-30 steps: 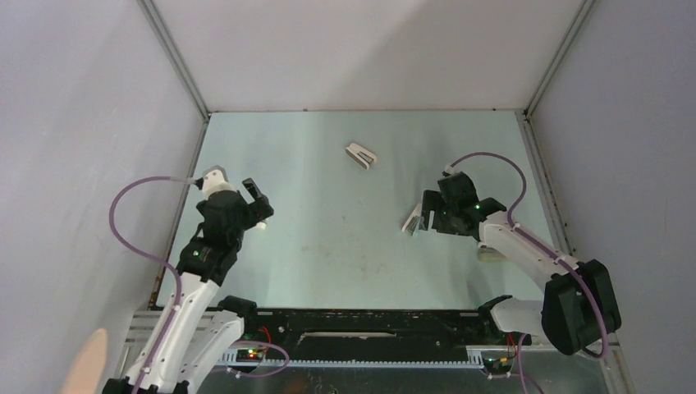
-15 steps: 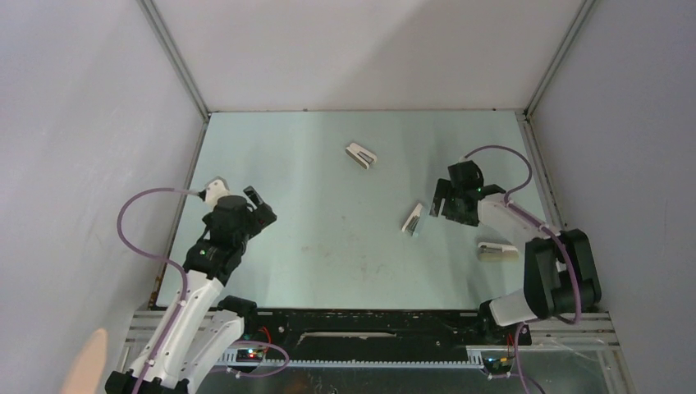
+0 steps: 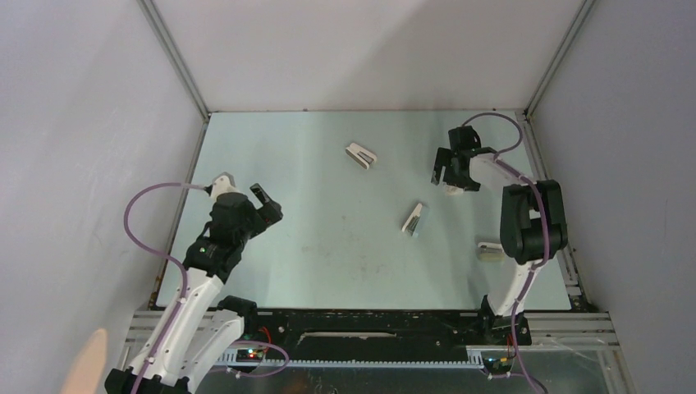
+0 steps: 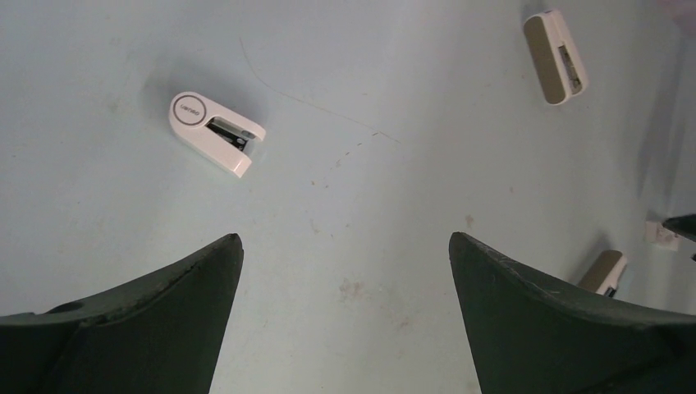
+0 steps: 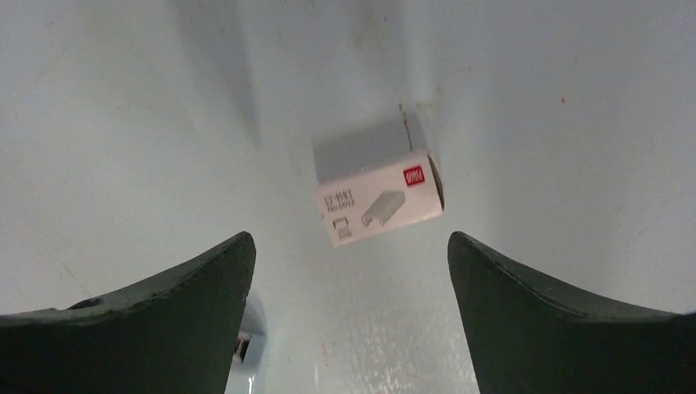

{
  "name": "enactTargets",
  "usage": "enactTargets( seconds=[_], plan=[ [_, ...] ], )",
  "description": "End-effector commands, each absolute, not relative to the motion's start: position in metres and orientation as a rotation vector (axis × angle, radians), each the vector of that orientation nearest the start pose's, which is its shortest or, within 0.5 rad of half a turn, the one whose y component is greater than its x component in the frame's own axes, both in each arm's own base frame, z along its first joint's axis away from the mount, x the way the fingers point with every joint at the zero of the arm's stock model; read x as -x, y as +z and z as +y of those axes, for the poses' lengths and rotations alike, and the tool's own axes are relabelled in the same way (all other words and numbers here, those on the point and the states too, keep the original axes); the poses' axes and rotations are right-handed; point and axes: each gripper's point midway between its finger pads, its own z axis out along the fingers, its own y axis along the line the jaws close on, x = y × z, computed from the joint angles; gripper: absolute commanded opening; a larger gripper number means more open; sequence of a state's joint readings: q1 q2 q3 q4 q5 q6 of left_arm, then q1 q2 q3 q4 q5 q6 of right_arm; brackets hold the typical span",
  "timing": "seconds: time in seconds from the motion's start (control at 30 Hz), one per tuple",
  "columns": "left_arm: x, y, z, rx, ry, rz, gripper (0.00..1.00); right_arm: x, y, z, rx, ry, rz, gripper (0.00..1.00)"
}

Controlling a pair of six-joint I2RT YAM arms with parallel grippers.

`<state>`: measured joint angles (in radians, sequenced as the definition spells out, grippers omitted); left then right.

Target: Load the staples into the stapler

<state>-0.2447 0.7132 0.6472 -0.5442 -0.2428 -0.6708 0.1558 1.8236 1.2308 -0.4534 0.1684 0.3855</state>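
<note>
The big change is the right arm. A moment ago it reached low toward the middle of the bench, its gripper right at the slim stapler. Now it has moved toward the back of the bench. The right gripper hangs spread wide and empty just above the small white box, which has a red mark and a staple drawing. The left arm has only crept a little nearer, and the left gripper is likewise splayed open, holding nothing. To me that reads as leaving the stapler where it lies, right of centre and well apart from both grippers, and going for the supply of staples. Nothing looks loaded yet. Counting: two arms. Three staplers: the longer white-and-cream one near the right edge, the broad white wedge toward the back, and the slim one. One box. Loose staples: none that I can make out in any view.
</note>
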Motion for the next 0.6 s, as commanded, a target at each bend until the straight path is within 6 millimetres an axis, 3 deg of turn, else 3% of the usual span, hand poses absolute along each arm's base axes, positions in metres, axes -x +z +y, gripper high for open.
enactTargets(
  seconds=[0.0, 0.3, 0.57],
  plan=[
    [-0.261, 0.191, -0.054, 0.526, -0.328, 2.024, 1.00, -0.428, 0.046, 0.039, -0.303, -0.088, 2.593, 0.89],
    [-0.270, 0.191, -0.068, 0.498, -0.402, 2.027, 1.00, -0.429, 0.025, 0.032, -0.270, -0.088, 2.684, 0.86],
    [-0.272, 0.196, -0.079, 0.456, -0.462, 2.034, 1.00, -0.428, 0.015, 0.037, -0.222, -0.054, 2.729, 0.76]
  ],
)
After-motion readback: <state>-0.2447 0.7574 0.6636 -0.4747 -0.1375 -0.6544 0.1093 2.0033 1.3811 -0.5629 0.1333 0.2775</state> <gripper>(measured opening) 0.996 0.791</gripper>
